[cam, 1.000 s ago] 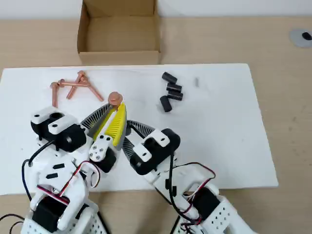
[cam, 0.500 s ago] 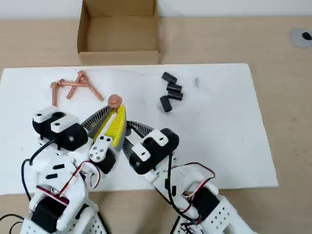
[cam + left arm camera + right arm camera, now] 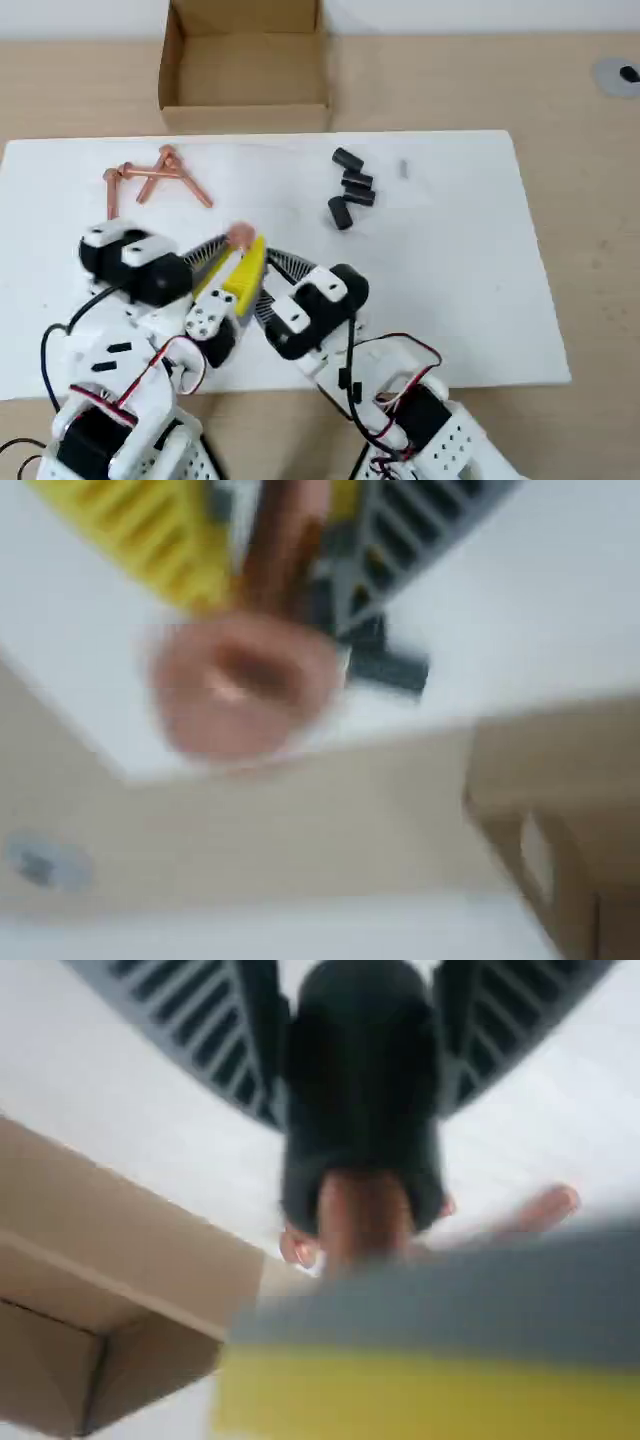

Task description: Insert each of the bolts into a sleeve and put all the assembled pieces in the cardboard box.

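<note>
Now, left gripper [image 3: 285, 570]: clamps the copper bolt [image 3: 245, 695], head jutting past its fingertips.
right gripper [image 3: 360, 1100]: pinches a black sleeve [image 3: 362, 1060], tip to tip with the left.
bolt: meets the sleeve's outer end with its shank.
cardboard box [image 3: 245, 118]: stands well beyond both grippers.

**user1:** Anyone got a count? We make it four loose bolts [image 3: 150, 173] in the pile, though they overlap, so we're not dead sure.

**user2:** Same here, plus one held bolt [image 3: 238, 235], so we say five. For sleeves [image 3: 357, 181] we get four loose and one held sleeve [image 3: 362, 1090], five again. One cardboard box [image 3: 245, 70], one white sheet [image 3: 470, 280], one table [image 3: 600, 200], two arms [image 3: 315, 300].
</note>
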Action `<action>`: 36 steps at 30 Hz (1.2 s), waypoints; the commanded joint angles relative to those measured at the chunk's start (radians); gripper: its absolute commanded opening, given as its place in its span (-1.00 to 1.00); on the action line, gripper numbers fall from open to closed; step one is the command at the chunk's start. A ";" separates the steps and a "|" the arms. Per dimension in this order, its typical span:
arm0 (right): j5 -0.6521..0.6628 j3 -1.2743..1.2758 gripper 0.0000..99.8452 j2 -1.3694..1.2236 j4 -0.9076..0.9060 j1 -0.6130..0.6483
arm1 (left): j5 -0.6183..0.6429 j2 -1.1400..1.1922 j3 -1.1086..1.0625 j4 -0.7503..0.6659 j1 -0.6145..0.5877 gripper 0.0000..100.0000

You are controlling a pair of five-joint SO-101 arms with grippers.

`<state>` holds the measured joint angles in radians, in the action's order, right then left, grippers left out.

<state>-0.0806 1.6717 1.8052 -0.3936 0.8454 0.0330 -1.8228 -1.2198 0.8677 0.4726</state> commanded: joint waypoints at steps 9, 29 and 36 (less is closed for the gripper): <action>0.017 -0.041 -0.98 0.150 0.023 0.007 | -0.011 -0.004 0.146 0.147 0.017 -0.73; 0.032 0.008 -0.98 0.145 0.021 -0.130 | -0.158 -0.001 0.310 0.629 -0.193 -0.73; 0.025 0.010 -0.98 0.143 -0.044 -0.136 | -0.189 -0.001 0.252 0.532 -0.318 -0.94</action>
<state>-0.0468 1.6855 1.8052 -0.4289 0.7288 -0.1481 -1.8228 -0.9682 1.4538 0.2056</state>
